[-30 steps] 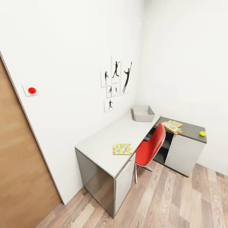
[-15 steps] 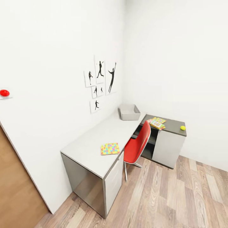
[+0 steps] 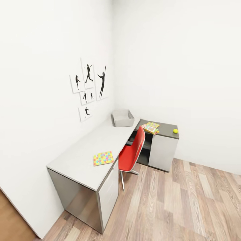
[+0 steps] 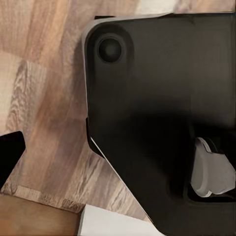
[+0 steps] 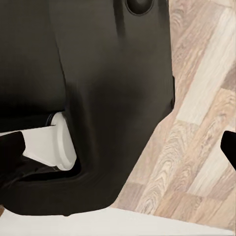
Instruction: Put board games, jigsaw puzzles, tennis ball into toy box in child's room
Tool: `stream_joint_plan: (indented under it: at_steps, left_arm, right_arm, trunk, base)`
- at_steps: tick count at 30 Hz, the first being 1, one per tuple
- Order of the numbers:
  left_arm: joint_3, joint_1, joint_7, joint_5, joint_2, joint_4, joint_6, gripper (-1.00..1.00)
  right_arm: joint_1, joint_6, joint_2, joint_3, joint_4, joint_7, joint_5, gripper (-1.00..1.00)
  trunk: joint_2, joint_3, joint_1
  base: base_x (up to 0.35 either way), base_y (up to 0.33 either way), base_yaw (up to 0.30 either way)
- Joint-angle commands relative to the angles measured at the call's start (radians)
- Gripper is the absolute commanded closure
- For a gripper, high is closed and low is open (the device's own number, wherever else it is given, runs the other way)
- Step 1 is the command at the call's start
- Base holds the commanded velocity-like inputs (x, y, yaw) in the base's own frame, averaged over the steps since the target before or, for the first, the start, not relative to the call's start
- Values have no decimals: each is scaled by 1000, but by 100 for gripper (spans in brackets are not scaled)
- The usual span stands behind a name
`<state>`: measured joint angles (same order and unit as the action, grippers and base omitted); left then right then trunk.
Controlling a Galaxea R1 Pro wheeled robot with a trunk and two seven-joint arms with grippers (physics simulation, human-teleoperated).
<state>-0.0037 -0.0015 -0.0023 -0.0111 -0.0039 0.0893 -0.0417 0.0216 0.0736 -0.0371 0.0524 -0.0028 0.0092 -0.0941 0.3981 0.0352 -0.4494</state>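
You are looking into a white-walled corner of the child's room with a wood-plank floor [image 3: 187, 201]. The desk [image 3: 83, 150] runs along the left wall under the silhouette posters [image 3: 88, 87], then turns into a lower dark cabinet section [image 3: 164, 147]. The toy box [image 3: 123, 118] sits at the far corner. One jigsaw puzzle [image 3: 103, 158] lies near the desk's front edge; another puzzle and a board game [image 3: 151, 127] lie overlapped on the dark top, the tennis ball [image 3: 175, 131] nearby. A red chair [image 3: 134, 152] stands tucked in. You cannot tell how either pincer stands; both wrist views show the robot's dark base over floor.
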Motion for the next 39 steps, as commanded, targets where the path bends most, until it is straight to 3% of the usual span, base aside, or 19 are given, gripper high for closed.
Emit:
stream_joint_plan:
  at_steps: [1, 9, 13, 19, 24, 29, 39]
  left_arm:
    - [0, 0, 0, -1, 0, 10, -2, -100]
    - [2, -5, 15, -1, -10, 129, 20, -100]
    - [2, -13, 31, -1, -20, 190, 80, -100]
    - [1, -19, 34, -1, -34, 308, 161, -100]
    - [-10, -21, 34, -45, -73, 403, 262, -100]
    - [-13, -30, 36, -76, -87, 450, 303, -100]
    - [-13, -133, 34, -78, -93, 464, 324, -100]
  right_arm:
    - [0, 4, 0, 7, 0, 1, -13, -100]
    - [-3, -4, 13, 66, 0, 2, -50, -100]
    - [-5, -8, 56, 117, -1, 3, -93, -100]
    - [-27, -13, 73, 148, -5, 5, -146, -100]
    - [-93, -82, 75, 152, -10, 6, -157, -100]
    - [-150, -120, 77, 154, -11, 5, -160, -100]
    - [-318, -189, 76, 161, -11, 2, -162, -100]
  trunk:
    - [2, 2, -1]
    - [2, 2, -1]
    - [2, 2, -1]
    - [2, 2, -1]
    - [2, 2, -1]
    - [2, 2, -1]
    - [2, 7, -1]
  base:
    - [0, 0, -284]
    - [0, 0, -285]
    - [0, 0, -285]
    - [0, 0, -285]
    - [0, 0, -285]
    - [0, 0, -285]
    - [0, 0, -280]
